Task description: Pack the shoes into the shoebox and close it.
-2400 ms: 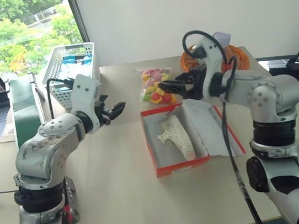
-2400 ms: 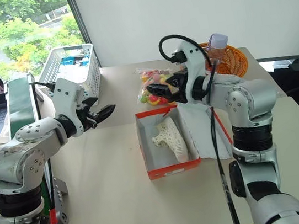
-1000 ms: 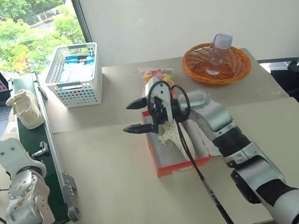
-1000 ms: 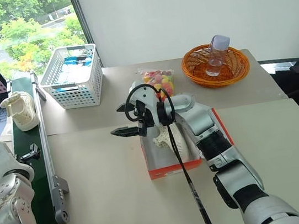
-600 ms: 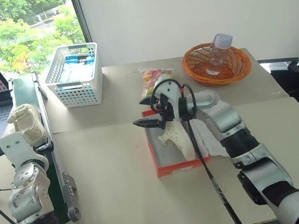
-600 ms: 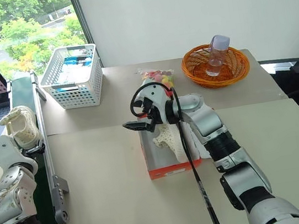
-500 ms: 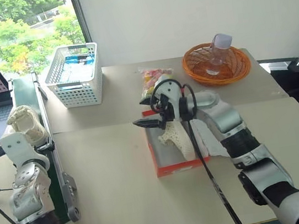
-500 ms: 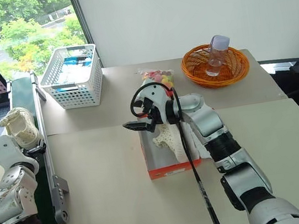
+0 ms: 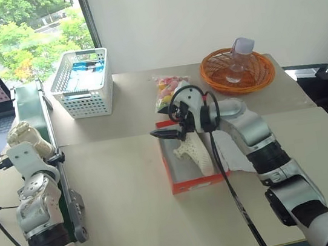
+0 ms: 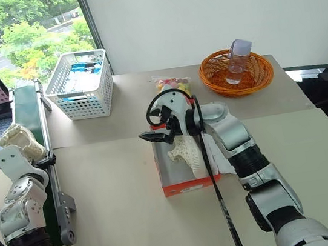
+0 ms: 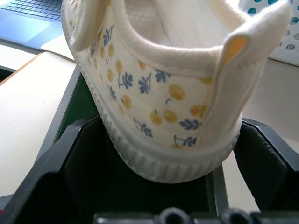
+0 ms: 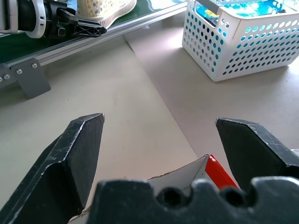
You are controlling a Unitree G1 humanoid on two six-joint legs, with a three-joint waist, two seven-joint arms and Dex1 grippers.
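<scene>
One shoe lies in the open box, packed. The other shoe sits on the green conveyor well left of the box, its heel between the left gripper's spread fingers, likely about to be grasped; contact is unclear. The right gripper hangs open over the box's far-left corner. The lid is hard to make out.

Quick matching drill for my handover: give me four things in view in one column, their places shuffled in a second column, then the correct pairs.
Things:
1. shoe with the printed lining
2. lattice shoe
3. clear bottle
4. right gripper

Places:
A. in the orange wicker basket
B. on the green conveyor, between the left gripper's fingers
C. over the far end of the shoebox
D. lying inside the shoebox

Pairs: 1-B, 2-D, 3-A, 4-C
</scene>
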